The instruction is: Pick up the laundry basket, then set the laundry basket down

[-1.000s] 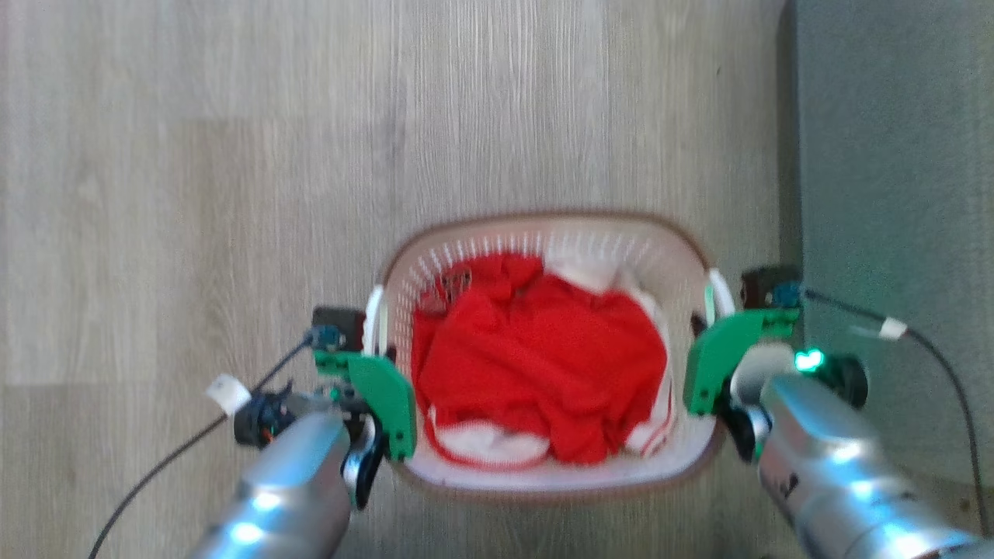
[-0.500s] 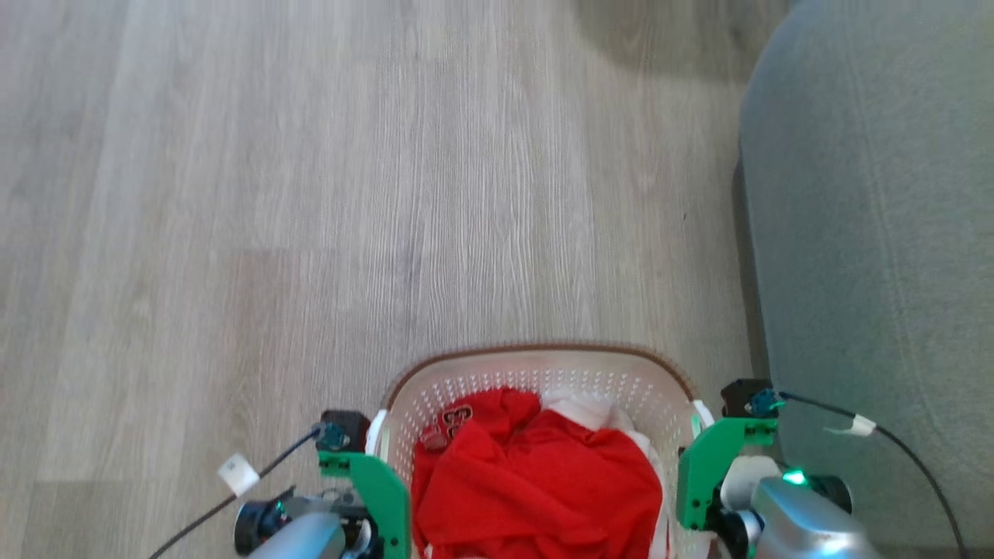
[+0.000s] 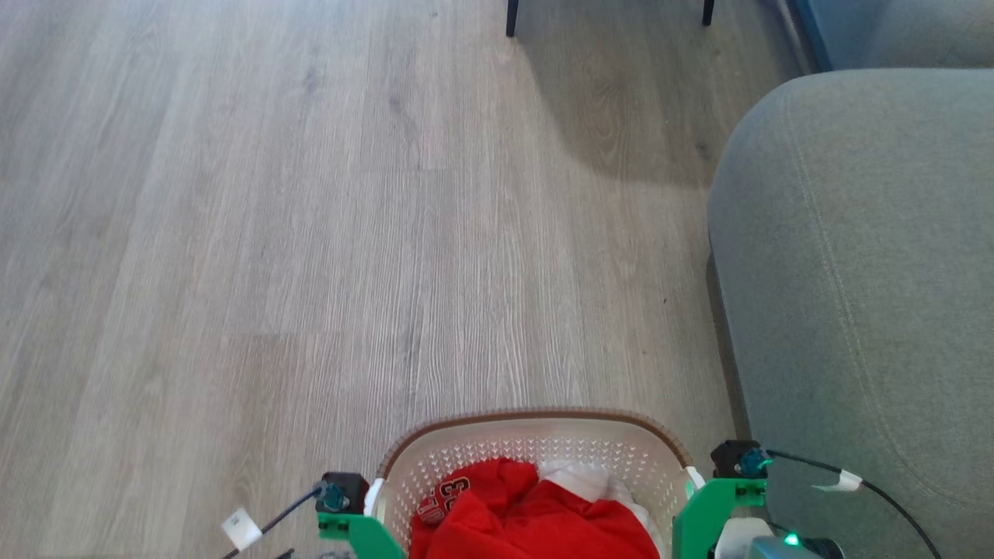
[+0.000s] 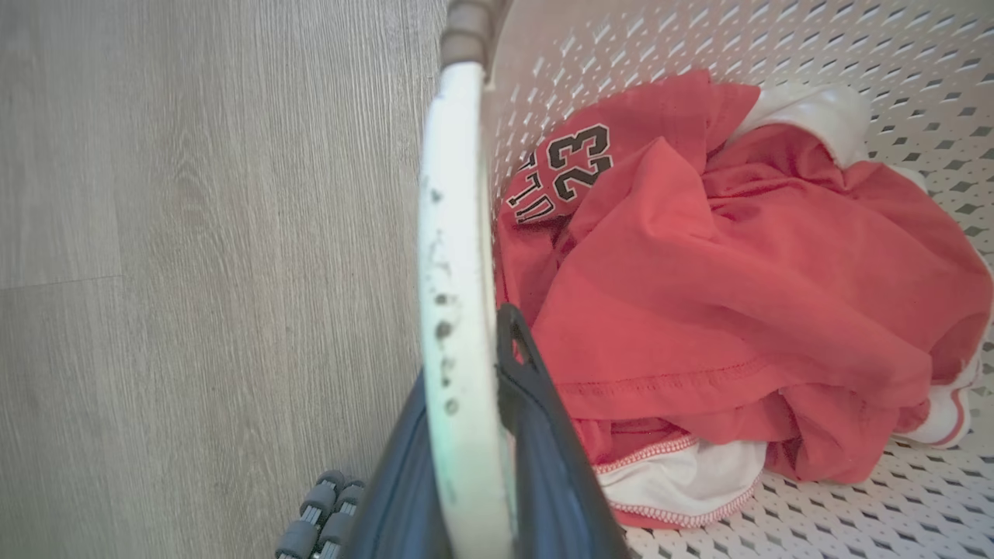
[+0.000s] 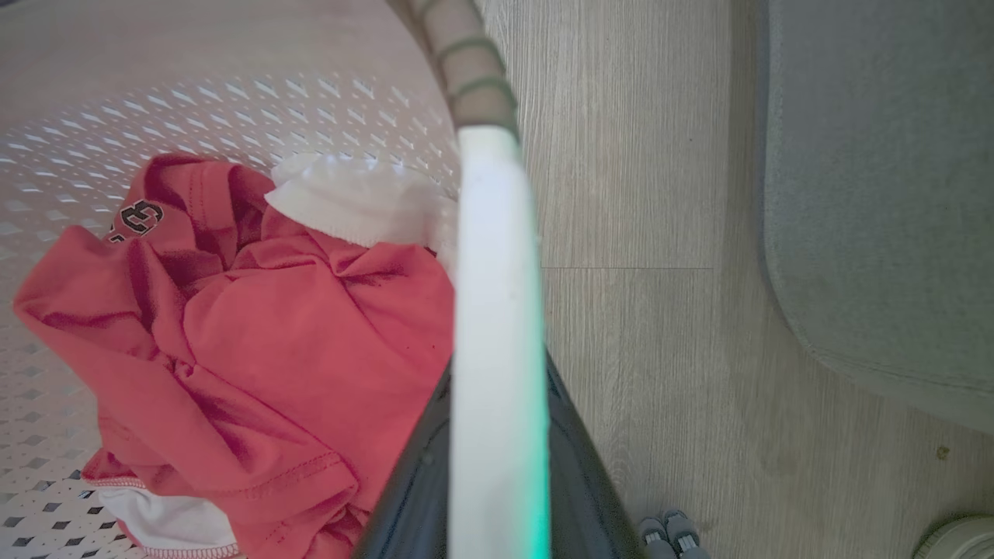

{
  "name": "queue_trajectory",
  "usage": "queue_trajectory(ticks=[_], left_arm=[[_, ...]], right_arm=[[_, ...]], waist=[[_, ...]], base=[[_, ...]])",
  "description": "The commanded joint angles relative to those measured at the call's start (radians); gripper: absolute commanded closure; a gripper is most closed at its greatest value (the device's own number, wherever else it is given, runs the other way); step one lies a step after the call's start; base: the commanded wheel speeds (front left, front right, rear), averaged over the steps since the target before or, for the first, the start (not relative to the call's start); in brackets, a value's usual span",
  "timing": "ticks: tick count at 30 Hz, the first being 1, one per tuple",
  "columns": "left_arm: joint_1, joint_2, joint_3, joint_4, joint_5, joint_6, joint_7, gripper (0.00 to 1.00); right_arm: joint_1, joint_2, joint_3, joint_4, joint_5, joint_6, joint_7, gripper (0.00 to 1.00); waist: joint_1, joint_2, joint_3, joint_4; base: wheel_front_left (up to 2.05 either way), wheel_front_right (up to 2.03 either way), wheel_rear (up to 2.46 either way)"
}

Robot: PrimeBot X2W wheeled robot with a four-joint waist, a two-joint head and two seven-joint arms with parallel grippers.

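1. Gripped the basket's (image 3: 536, 449) left handle (image 4: 454, 233) in the left claw (image 4: 466, 373), with one dark finger pressed to each side of the white bar and both lying along it.
2. Gripped the right handle (image 5: 495, 272) the same way in the right claw (image 5: 497, 373), clenched on the bar from both sides.
3. Showed, in the head view, a green mount (image 3: 365, 536) at the basket's left side and another (image 3: 710, 505) at its right, each with a black cable (image 3: 800, 462) trailing outward and a white tag (image 3: 241, 529) on it.
4. Placed the basket at the bottom middle of the head view, between the two arms, over the floor (image 3: 311, 233) and near a sofa (image 3: 854, 272) on its right. Could not tell whether lifted or resting.
5. Read "23" (image 4: 578, 159) in black, white-edged numerals on a red shirt (image 4: 738, 272). Could not make out the folded letters beside it.
6. Found the shirt crumpled inside the basket, stitched at the hem, with a white cloth (image 5: 349, 202) against its far side.
7. Noted cream plastic walls pierced with small diamond holes, a rounded-rectangular shape and a brown braided-look rim (image 3: 536, 414).
8. Noted pale grey wood-grain planks for the floor, grey woven fabric with a seam on the sofa, and two dark legs (image 3: 511, 19) at the far edge.
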Motion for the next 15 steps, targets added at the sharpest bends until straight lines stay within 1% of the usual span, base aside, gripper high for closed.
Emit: queue_trajectory(ticks=[1,15], left_arm=[[-0.031,0.034,0.01,0.005,-0.002,0.0,-0.004,1.0],[-0.032,0.034,-0.016,0.019,-0.015,-0.004,-0.016,1.0]], right_arm=[[-0.008,-0.012,0.02,-0.006,0.001,-0.002,-0.01,1.0],[-0.013,-0.012,0.107,0.008,0.072,-0.002,-0.03,1.0]], waist=[[0.0001,-0.0001,-0.007,-0.002],[0.0001,-0.0001,-0.023,-0.009]], base=[[0.0,0.0,0.0],[0.0,0.0,0.0]])
